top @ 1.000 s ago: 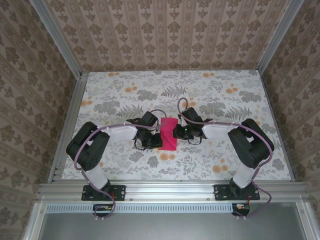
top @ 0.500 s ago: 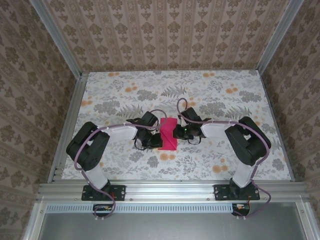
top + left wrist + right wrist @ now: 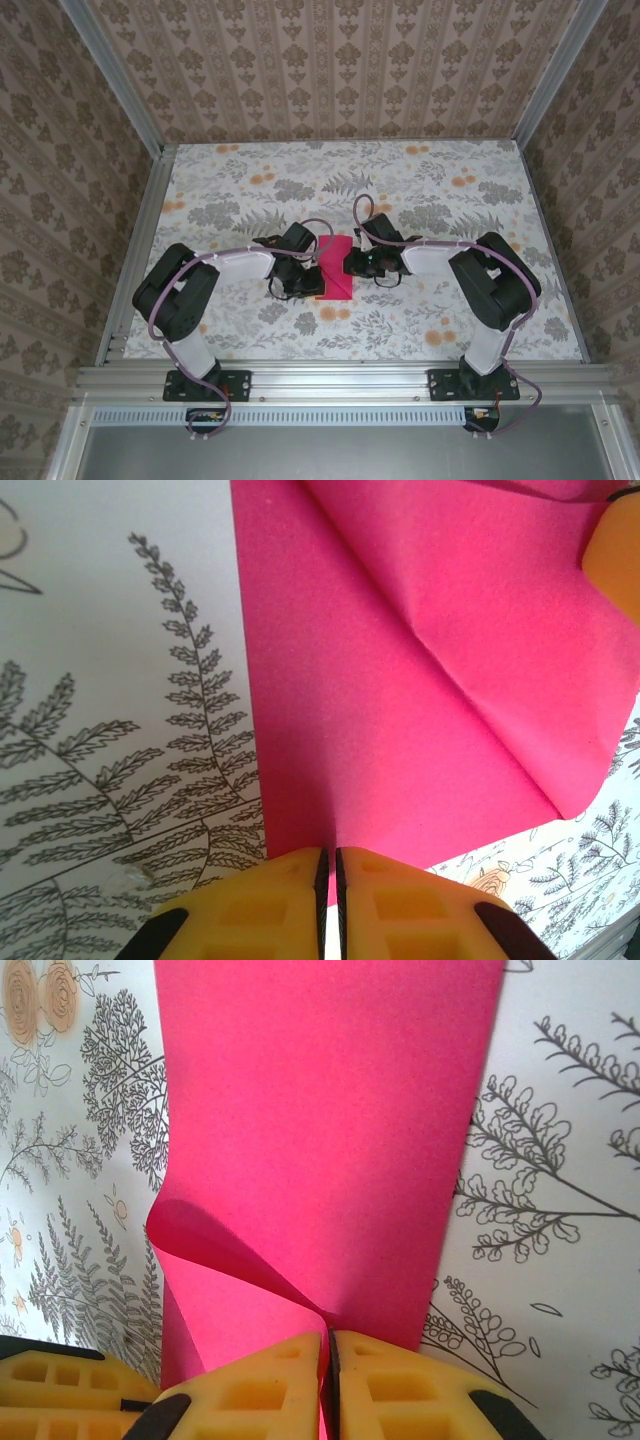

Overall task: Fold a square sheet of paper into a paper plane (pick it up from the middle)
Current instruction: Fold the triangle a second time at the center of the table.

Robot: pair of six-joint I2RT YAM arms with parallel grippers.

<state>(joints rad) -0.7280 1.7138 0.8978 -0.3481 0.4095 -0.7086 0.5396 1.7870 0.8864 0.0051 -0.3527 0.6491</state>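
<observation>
Paper sheet [image 3: 400, 680] in tight pinch of left fingers [image 3: 250, 910] and right fingers [image 3: 400, 1390]

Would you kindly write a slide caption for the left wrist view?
Left gripper pinching the edge of the creased paper, with the fern-print table behind.

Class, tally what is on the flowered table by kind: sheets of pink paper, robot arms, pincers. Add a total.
Sheets of pink paper: 1
Robot arms: 2 (left arm, right arm)
Pincers: 2 (left pincer, right pincer), both shut on the pink paper
Total: 5
</observation>
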